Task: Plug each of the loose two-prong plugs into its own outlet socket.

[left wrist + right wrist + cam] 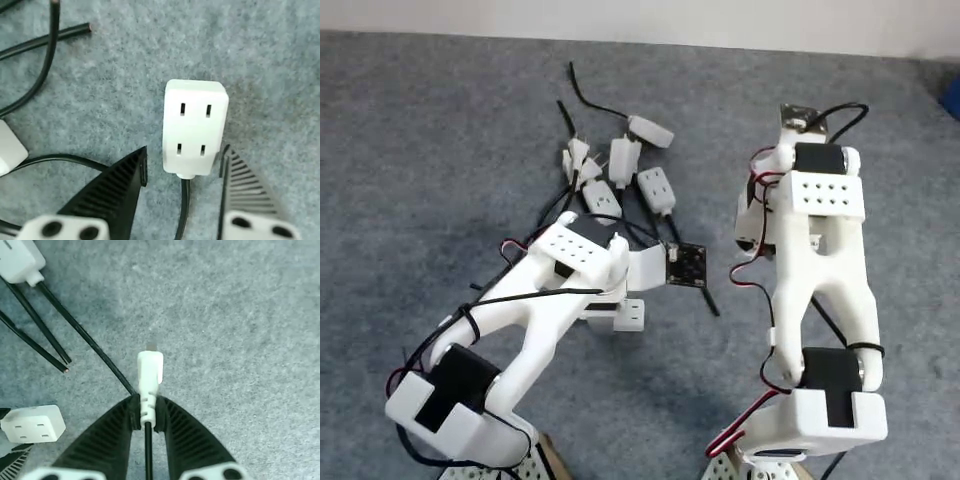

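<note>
Two-prong plug (150,374) is pinched at its cord end betw. the jaws of the right gripper (146,410), prongs pointing away from the wrist, over the grey carpet (440,150). Outlet socket (195,127) lies flat on the carpet, face up, all 4 slots empty. Left gripper (184,155) has its jaws spread, one either side of the socket's cord end, not clamped on it. One finger looks v. close to the socket body, the other is clearly apart.

From the right wrist the socket sits off to one side of the plug, near but not touching, and the prongs aren't aimed at it.

Progress, my read: early. No plug seen seated anywhere. Still to do: grip the socket, line up the prongs w/ a slot pair, push home, then repeat for the rest.

Around: farther back lie loose plugs (625,155) and more sockets (657,187), mixed w/ black cords (590,105). Can't tell if any pair in that heap is mated. One cord (95,347) runs just beside the held plug and prob. could snag it when it swings over.
</note>
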Robot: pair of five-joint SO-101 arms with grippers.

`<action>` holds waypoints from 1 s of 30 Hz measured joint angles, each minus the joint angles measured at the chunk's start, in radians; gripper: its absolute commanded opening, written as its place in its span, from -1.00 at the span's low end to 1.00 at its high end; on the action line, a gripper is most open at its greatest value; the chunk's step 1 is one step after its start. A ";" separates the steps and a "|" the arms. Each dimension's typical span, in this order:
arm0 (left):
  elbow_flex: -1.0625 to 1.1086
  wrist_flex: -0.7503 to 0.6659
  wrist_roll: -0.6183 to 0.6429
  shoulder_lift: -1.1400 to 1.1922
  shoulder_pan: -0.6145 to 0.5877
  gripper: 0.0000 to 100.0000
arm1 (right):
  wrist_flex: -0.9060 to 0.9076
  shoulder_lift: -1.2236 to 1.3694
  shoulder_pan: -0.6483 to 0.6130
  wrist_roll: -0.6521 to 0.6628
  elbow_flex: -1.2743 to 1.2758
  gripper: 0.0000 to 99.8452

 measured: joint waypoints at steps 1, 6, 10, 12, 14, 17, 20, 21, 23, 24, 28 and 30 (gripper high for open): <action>0.000 0.000 0.000 0.000 0.000 -0.36 | 0.000 0.000 0.000 0.000 0.000 -0.99; -0.051 0.003 0.000 0.000 -0.041 -0.29 | 0.000 0.000 0.002 0.000 0.000 -0.99; -0.172 0.089 0.000 0.000 -0.100 -0.29 | 0.000 0.000 -0.009 0.000 0.000 -0.99; -0.252 0.132 0.000 0.000 -0.137 -0.29 | 0.000 0.000 -0.018 0.000 0.000 -0.99; -0.336 0.180 0.008 0.000 -0.189 -0.29 | 0.003 0.000 -0.026 0.000 0.000 -0.99; -0.466 0.232 0.109 0.000 -0.282 -0.29 | 0.028 0.000 -0.071 0.000 0.000 -0.99; -0.585 0.258 0.293 0.000 -0.399 -0.29 | 0.064 0.000 -0.153 -0.002 0.000 -0.98; -0.614 0.261 0.367 0.000 -0.446 -0.29 | 0.074 0.000 -0.184 -0.011 0.000 -0.98; -0.644 0.265 0.523 0.000 -0.542 -0.29 | 0.092 0.000 -0.249 -0.020 0.000 -0.98; -0.647 0.265 0.594 0.000 -0.591 -0.29 | 0.101 0.000 -0.279 -0.023 0.000 -0.98; -0.603 0.265 0.723 0.000 -0.740 -0.29 | 0.132 0.000 -0.416 -0.035 -0.031 -0.98; -0.546 0.249 0.735 0.000 -0.778 -0.29 | 0.155 0.000 -0.466 -0.061 -0.083 -0.98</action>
